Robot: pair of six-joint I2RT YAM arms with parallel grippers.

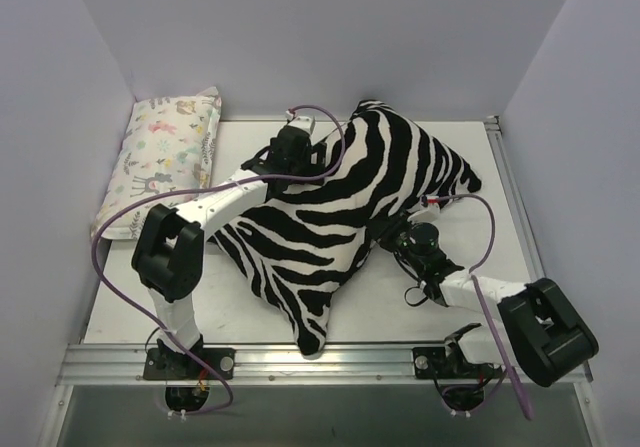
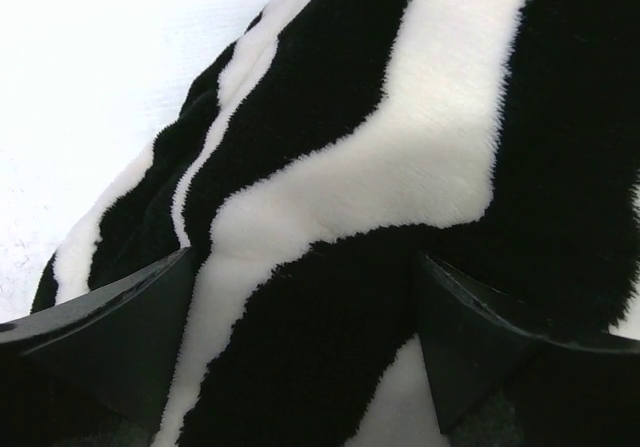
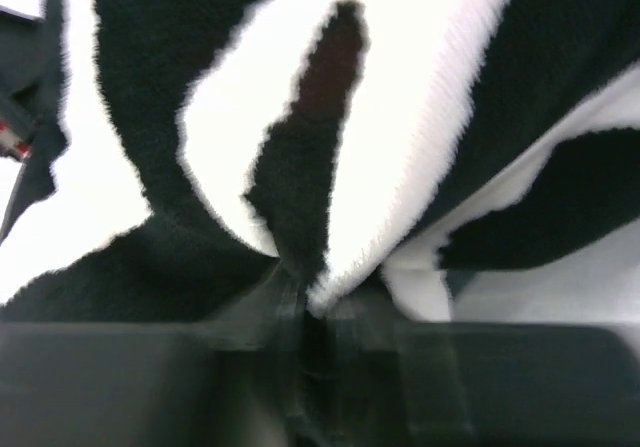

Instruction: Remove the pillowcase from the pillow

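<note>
One white table [image 1: 380, 307] fills the walled cell. On it lies one pillowcase [image 1: 340, 207], zebra-striped in black and white. It bulges full and sits slantwise in the middle of the table, one corner reaching the near rail. The pillow inside it is hidden. One smaller pastel animal-print pillow [image 1: 165, 157] leans against the left wall at the far corner, apart from the striped cover.

Two arms work at the cover. The left arm [image 1: 225, 199] stretches to its far left edge, and the right arm [image 1: 490, 297] bends in toward its right edge. Each arm trails one purple cable.

There are two grippers. The left gripper [image 2: 305, 257] has its two black fingers [image 2: 120, 337] spread wide, with striped plush lying between and beyond them; whether they touch it cannot be told. The right gripper [image 3: 310, 307] has its jaws drawn together on a puckered fold of the pillowcase at that right edge.
</note>
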